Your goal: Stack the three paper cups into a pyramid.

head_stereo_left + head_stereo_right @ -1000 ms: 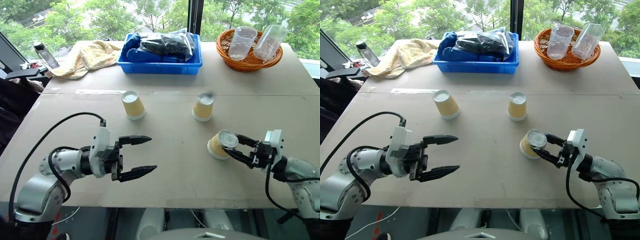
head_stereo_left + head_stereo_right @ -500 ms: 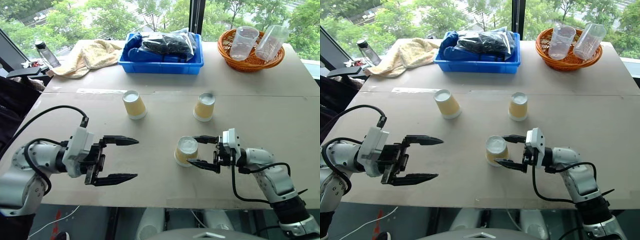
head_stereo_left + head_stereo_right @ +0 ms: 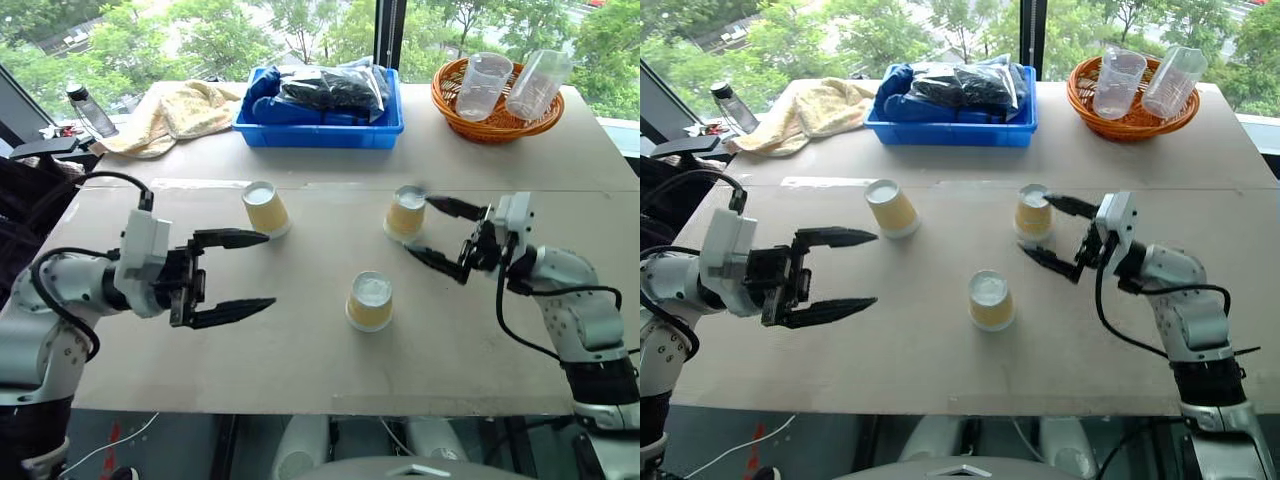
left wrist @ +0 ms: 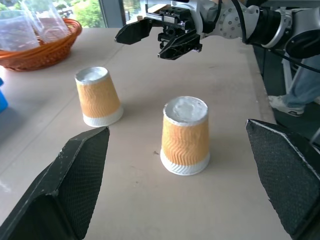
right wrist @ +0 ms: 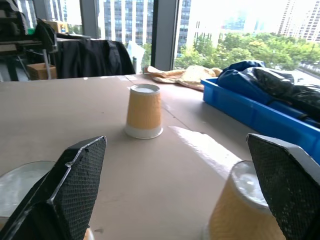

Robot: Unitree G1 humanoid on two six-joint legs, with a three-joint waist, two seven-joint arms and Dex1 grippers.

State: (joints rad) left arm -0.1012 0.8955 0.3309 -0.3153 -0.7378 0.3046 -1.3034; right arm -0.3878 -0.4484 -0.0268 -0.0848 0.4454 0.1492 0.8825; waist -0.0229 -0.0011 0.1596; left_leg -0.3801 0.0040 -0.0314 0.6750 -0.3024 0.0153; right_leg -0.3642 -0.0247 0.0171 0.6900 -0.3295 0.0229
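I see three paper cups upside down on the table (image 3: 940,390): the left cup (image 3: 889,208), the right cup (image 3: 1034,212) and the near cup (image 3: 990,300) standing alone in front of them. My right gripper (image 3: 1058,234) hangs spread wide just beside the right cup, holding nothing. My left gripper (image 3: 852,270) is spread too, empty, well left of the near cup. Behind sit a blue bin (image 3: 952,132), a wicker basket (image 3: 1132,116) and a yellow towel (image 3: 805,110).
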